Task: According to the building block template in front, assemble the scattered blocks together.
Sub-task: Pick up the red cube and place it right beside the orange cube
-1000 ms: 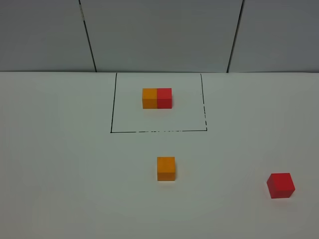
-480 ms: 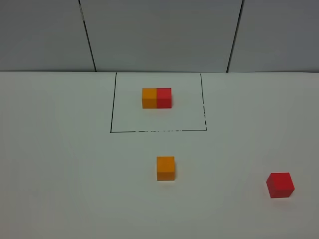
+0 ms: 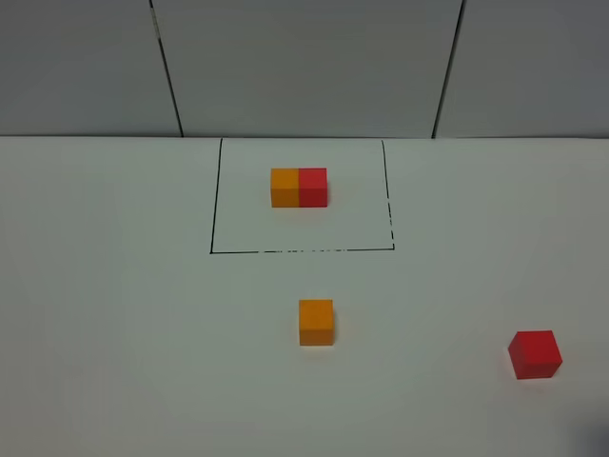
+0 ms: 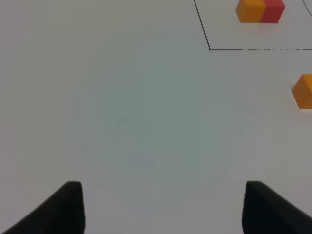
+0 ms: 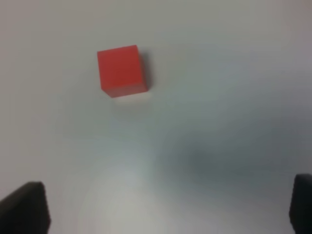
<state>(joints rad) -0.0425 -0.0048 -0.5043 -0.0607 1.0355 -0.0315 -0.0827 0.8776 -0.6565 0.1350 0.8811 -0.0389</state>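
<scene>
Orange-and-red template pair [image 3: 299, 187] inside black outline [image 3: 215, 195] on far side of desk [image 3: 114, 333], loose orange block [image 3: 316, 322] in front of it, loose red block [image 3: 535, 354] well apart to the right, left fingers [image 4: 68, 209] wide and empty, right fingers [image 5: 24, 209] wide, near red block

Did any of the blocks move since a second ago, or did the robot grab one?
No block moved, and nothing was grabbed or let go. The only new thing is a faint dark smudge in the near right corner of the high view, maybe the right arm's shadow; I cannot tell. The loose orange block, the loose red block and the orange-and-red template pair sit where they were.
</scene>
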